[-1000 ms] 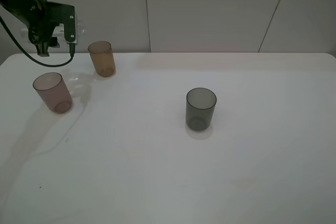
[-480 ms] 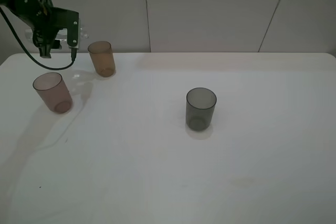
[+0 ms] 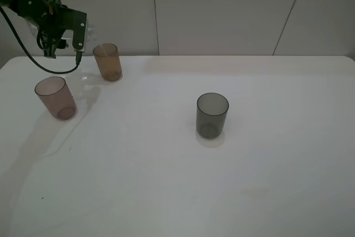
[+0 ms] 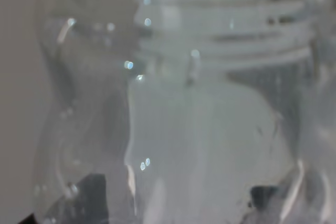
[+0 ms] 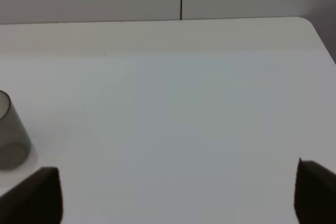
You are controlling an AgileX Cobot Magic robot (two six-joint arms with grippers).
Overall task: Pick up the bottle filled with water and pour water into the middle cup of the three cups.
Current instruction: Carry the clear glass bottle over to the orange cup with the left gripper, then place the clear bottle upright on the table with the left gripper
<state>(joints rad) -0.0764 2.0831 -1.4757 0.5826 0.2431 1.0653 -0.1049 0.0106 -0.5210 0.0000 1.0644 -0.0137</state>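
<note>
My left gripper [image 3: 76, 30] is shut on the clear bottle [image 3: 90, 28] and holds it in the air, tipped sideways, just left of and above the amber-brown middle cup [image 3: 107, 62]. In the left wrist view the bottle [image 4: 199, 129] fills the frame, its threaded neck showing; I cannot tell how much water is in it. The pinkish-mauve cup [image 3: 55, 97] stands at the front left and the smoky grey cup [image 3: 212, 115] near the table's middle. My right gripper [image 5: 173, 195] is open and empty, out of the exterior view.
The white table [image 3: 222, 192] meets a pale wall at the back. The right wrist view shows the grey cup [image 5: 10, 132] at one edge and the table's far corner [image 5: 307, 22].
My left gripper has moved to the right with the bottle, closer to the amber cup. The cups have not moved.
</note>
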